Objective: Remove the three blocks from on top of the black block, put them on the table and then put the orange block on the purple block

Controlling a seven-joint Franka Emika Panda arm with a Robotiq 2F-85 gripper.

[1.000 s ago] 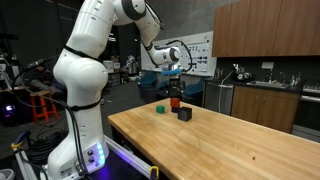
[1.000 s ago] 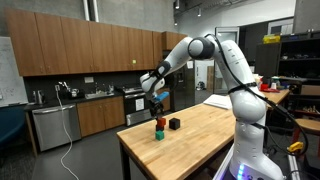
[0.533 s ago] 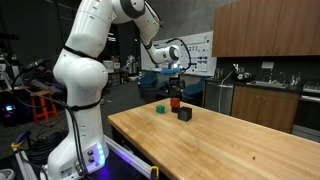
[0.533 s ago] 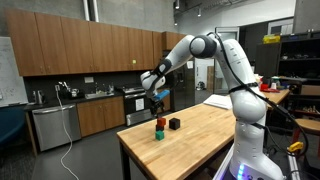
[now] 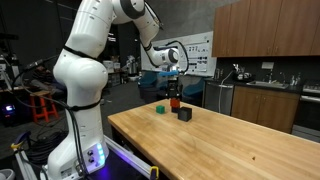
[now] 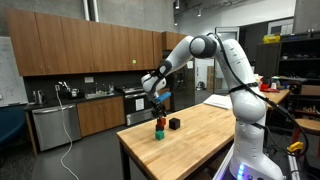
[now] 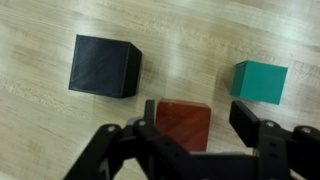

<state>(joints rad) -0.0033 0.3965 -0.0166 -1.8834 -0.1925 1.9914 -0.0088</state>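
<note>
In the wrist view the orange block (image 7: 183, 123) lies on a small dark block, between the black block (image 7: 103, 66) at upper left and the green block (image 7: 260, 80) at upper right. My gripper (image 7: 198, 128) is down at the orange block, open. One finger is near the block's left edge and the other stands well off to its right. In both exterior views the gripper (image 5: 173, 73) (image 6: 156, 107) is down at the orange block (image 5: 174, 101) (image 6: 158, 121). The green block (image 5: 160, 108) and the black block (image 5: 184, 114) sit beside it. The purple block is not visible on its own.
The blocks sit near one end of the long wooden table (image 5: 230, 145), close to its edge. Kitchen cabinets (image 6: 80, 50) and counters stand behind, well off the table. The robot's base (image 5: 80, 150) stands at the table's side.
</note>
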